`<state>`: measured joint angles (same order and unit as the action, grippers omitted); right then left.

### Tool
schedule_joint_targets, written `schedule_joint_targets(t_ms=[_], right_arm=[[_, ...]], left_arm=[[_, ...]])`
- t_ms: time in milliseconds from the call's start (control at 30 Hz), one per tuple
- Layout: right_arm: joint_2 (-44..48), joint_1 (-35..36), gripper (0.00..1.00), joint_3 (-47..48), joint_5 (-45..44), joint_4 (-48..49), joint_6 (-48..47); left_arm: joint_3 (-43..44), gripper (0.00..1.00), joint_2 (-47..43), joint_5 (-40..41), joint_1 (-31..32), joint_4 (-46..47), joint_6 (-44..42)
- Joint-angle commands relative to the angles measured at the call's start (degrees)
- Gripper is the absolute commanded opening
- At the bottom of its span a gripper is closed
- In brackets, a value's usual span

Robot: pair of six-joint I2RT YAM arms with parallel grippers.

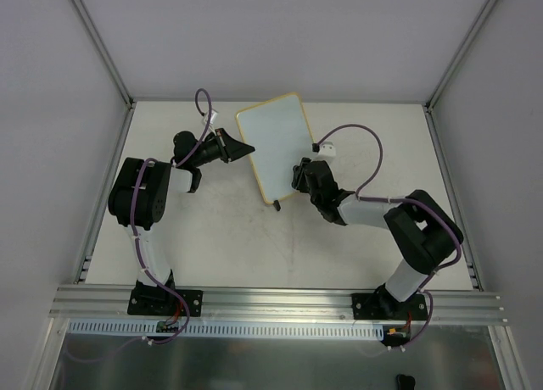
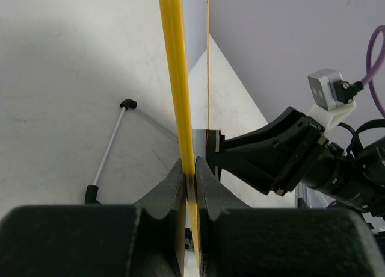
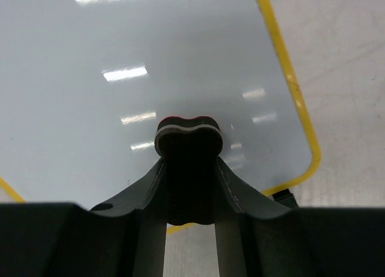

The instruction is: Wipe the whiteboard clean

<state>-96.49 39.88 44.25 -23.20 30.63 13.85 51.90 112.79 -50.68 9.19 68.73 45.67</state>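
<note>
- Right gripper [image 3: 189, 186] fingers fill the bottom of the right wrist view, clamped on a small black eraser [image 3: 189, 135]. Its red-edged pad is turned toward the board.
- Eraser sits low on the whiteboard [image 3: 150, 60] face, toward the board's 5 o'clock corner. It looks to be touching, though glare makes contact hard to confirm.
- Left gripper [image 2: 189, 174] pinches the yellow frame narrowly, seen edge-on in the left wrist view. This arm is steadying the board, not wiping.
- From above, the board is at roughly 12 o'clock from the middle of the table [image 1: 221, 229], with its face showing to the camera. The left gripper is at its 9 o'clock edge and the right gripper at its 4 o'clock edge.
- A thin pale rod with black ends [image 2: 111, 147] lies on the table at 9 o'clock of the frame (possibly part of a stand; cannot tell).
- Progress: no red marks show on any visible part of the face, only light reflections. Judged nearly or fully done.
- Left to do: check the strip hidden under the eraser and fingers, then lift the eraser off and release the frame.
</note>
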Motion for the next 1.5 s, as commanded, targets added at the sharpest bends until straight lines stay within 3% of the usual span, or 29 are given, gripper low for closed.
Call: schedule_joint_targets(t_ms=[0,367,900,1467], right_arm=[[-1.51,-7.17,0.0,-2.93,-7.39,-10.06,1.79],[-0.89,-8.42,0.0,-3.82,-5.19,-10.07,2.5],[-3.71,9.15,0.0,4.53,-8.45,-7.17,-2.07],[-9.86,16.11,0.0,14.81,-0.89,-4.88,-5.23]], left_arm=[[-0.66,0.0,-1.79,-3.9,1.0,0.88,-6.03],[-0.75,0.0,-1.88,-3.9,1.0,0.88,-6.03],[-0.75,0.0,-2.05,-3.9,1.09,0.62,-5.94],[-0.66,0.0,-2.14,-3.73,1.09,0.18,-6.29]])
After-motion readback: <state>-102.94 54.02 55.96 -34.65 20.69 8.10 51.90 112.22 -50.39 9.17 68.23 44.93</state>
